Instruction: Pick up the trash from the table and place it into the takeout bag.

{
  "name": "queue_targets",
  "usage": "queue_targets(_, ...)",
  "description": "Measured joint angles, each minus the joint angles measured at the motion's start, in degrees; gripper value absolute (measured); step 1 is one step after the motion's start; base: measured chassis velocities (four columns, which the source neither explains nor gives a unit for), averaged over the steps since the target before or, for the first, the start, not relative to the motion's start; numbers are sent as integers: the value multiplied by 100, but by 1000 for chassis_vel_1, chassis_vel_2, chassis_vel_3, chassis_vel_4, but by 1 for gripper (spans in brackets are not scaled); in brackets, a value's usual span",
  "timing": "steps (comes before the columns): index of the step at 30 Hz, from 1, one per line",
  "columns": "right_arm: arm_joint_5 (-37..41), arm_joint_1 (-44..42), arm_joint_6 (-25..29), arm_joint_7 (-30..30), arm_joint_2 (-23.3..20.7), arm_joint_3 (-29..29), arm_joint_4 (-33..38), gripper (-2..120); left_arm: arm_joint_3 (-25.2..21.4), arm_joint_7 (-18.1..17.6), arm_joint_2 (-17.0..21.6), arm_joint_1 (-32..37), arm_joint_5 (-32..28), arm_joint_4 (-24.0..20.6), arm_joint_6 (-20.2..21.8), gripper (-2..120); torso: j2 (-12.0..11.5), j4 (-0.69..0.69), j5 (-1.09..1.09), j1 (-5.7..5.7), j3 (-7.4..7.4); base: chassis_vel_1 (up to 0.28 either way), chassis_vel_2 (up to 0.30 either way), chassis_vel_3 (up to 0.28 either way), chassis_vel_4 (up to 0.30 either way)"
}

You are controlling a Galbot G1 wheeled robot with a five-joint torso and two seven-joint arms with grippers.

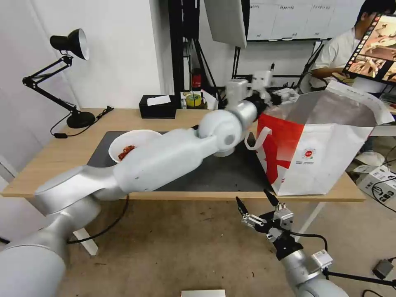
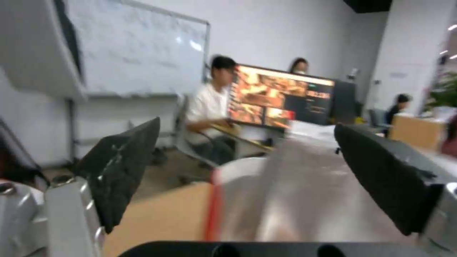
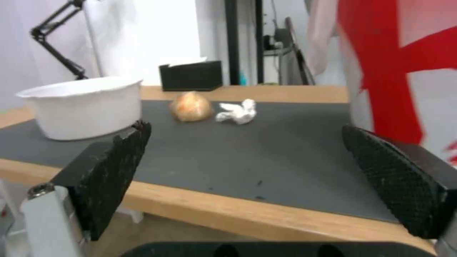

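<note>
The takeout bag (image 1: pixel 321 156) stands open at the right end of the table (image 1: pixel 62 152), its foil lining (image 2: pixel 305 200) showing. My left arm reaches across the dark mat (image 1: pixel 222 173), and the left gripper (image 1: pixel 258 88) (image 2: pixel 247 126) hangs open and empty over the bag's near rim. A white bowl (image 1: pixel 138 138) (image 3: pixel 81 107) with red shells sits at the mat's left. A knotted bag with a tan lump (image 3: pixel 190 106) and a crumpled tissue (image 3: pixel 236 112) lie mid-mat. Below the table's front edge, my right gripper (image 1: pixel 252 197) (image 3: pixel 246 128) is open and empty.
A black tissue box (image 1: pixel 156 106) (image 3: pixel 190 75) and a yellow-green roll (image 1: pixel 193 100) sit at the table's back edge. A black desk lamp (image 1: pixel 70 74) stands at the back left corner. Boxes and cables lie on the floor to the right.
</note>
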Motion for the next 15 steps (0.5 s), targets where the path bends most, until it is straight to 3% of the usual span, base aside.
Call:
queue_targets(1, -15, -10, 12, 15, 11, 53, 0, 100, -117, 51, 237, 260, 363, -163, -42, 100, 0, -2, -1, 1, 0, 0, 0, 0, 0)
queue_targets(2, -15, -10, 12, 15, 11, 53, 0, 100, -117, 51, 237, 260, 363, -163, -42, 100, 0, -2, -1, 1, 0, 0, 0, 0, 0)
queue_targets(3, -22, -5, 22, 37, 16, 92, 0, 100, -277, 92, 552, 603, 641, -366, -51, 100, 0, -2, -1, 0, 0, 0, 0, 0, 0)
queue_targets(4, -22, -5, 22, 37, 16, 92, 0, 100, -277, 92, 552, 603, 641, -366, -51, 100, 0, -2, -1, 0, 0, 0, 0, 0, 0)
queue_targets(7, -23, 80, 31, 90, 4, 118, -53, 100, -913, 243, 1376, 1428, 1180, -849, -50, 100, 0, 3, -1, 0, 0, 0, 0, 0, 0)
queue_targets(11, -20, 133, 35, 111, -2, 143, -90, 100, -1376, 320, 1762, 1937, 1363, -1153, -46, 100, 0, 0, -1, 0, 0, 0, 0, 0, 0)
queue_targets(14, 18, 205, 42, 145, -61, 219, -115, 100, -2227, 429, 2212, 2980, 1657, -1564, -37, 100, 1, -2, 0, 0, -1, 0, 0, 0, 0)
queue_targets(15, 18, 205, 42, 145, -61, 219, -115, 100, -2227, 429, 2212, 2980, 1657, -1564, -37, 100, 1, -2, 0, 0, -1, 0, 0, 0, 0)
